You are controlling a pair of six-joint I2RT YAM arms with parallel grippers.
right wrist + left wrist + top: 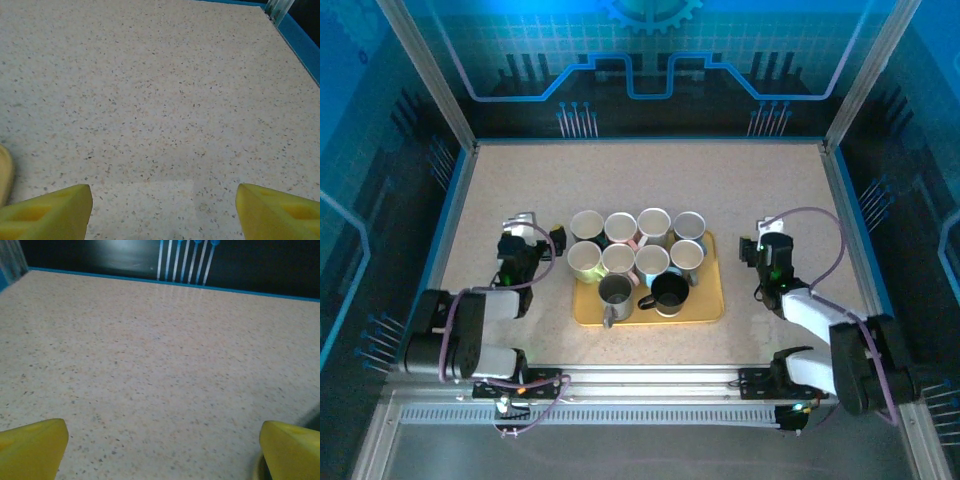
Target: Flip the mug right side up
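Yellow tray (710, 308) at centre frame carries ten mugs (638, 262), all seemingly mouth-up. Left gripper (523, 226), left of the tray, and right gripper (770, 232), to its right, stand with jaws spread wide, holding nothing, over speckled tabletop (620, 180).

**Mugs (651, 262) upright on the tray**

Ten mugs are seen standing mouth-up, packed close together on a yellow tray (712, 310). Eight pale ones are set in two rows at the back. A grey mug (616, 293) and a black mug (670, 292) are placed in front.
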